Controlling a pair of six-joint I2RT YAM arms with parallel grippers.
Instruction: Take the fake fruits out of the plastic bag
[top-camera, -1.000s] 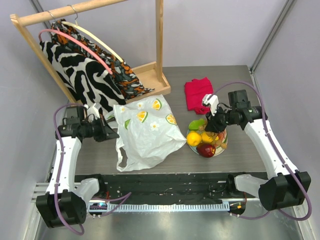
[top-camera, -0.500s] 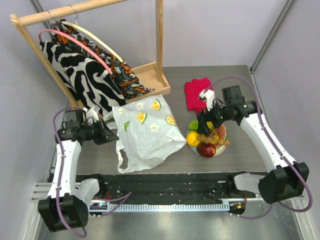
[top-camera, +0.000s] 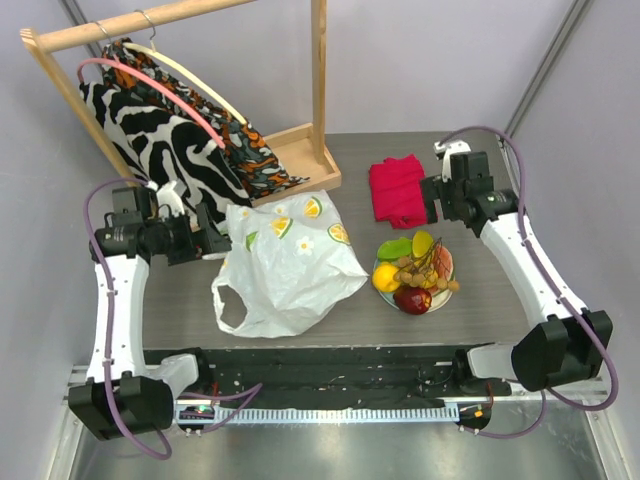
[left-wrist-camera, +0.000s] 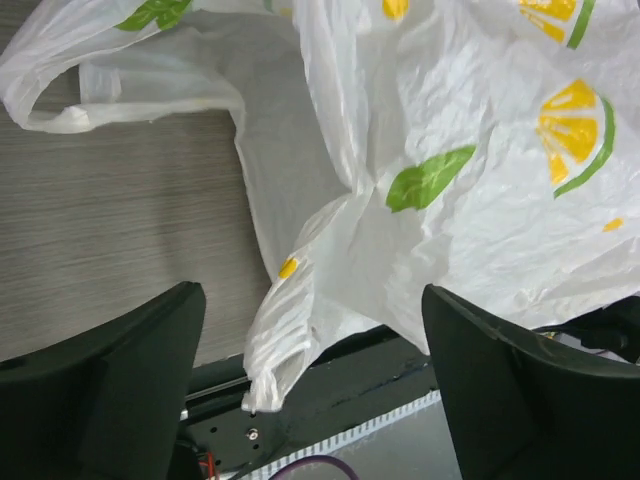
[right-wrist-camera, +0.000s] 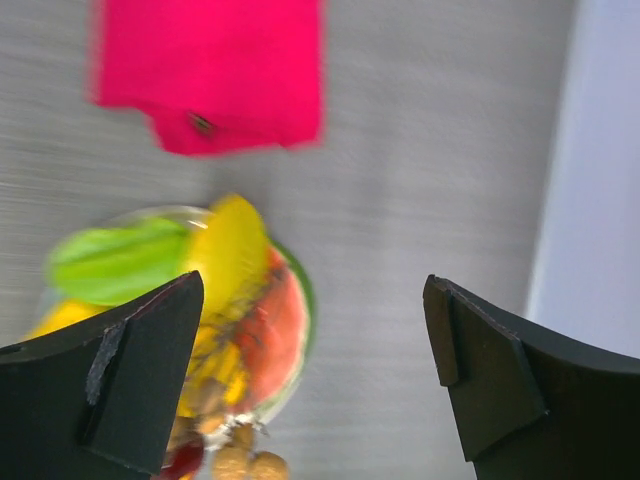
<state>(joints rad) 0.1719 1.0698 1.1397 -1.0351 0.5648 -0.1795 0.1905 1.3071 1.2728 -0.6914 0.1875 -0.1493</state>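
The fake fruits (top-camera: 414, 273) lie heaped on a small plate right of centre: a yellow lemon (top-camera: 386, 279), a dark red apple (top-camera: 412, 299), a green piece (top-camera: 396, 248) and a brownish grape-like cluster (top-camera: 425, 271). The plastic bag (top-camera: 288, 265), white with citrus prints, lies flat and crumpled left of them. My left gripper (top-camera: 208, 243) is open at the bag's left edge; in the left wrist view the plastic bag (left-wrist-camera: 440, 180) hangs loose between the spread fingers (left-wrist-camera: 110, 390). My right gripper (top-camera: 431, 199) is open above and behind the fruits (right-wrist-camera: 225, 290), holding nothing.
A folded red cloth (top-camera: 397, 189) lies behind the plate, just left of the right gripper. A wooden clothes rack (top-camera: 300, 160) with hanging patterned garments stands at the back left. The side walls close in on both sides.
The right gripper opened, left the grape-like cluster on the pile and pulled back toward the far right. The left gripper opened and let go of the bag, which shifted left.
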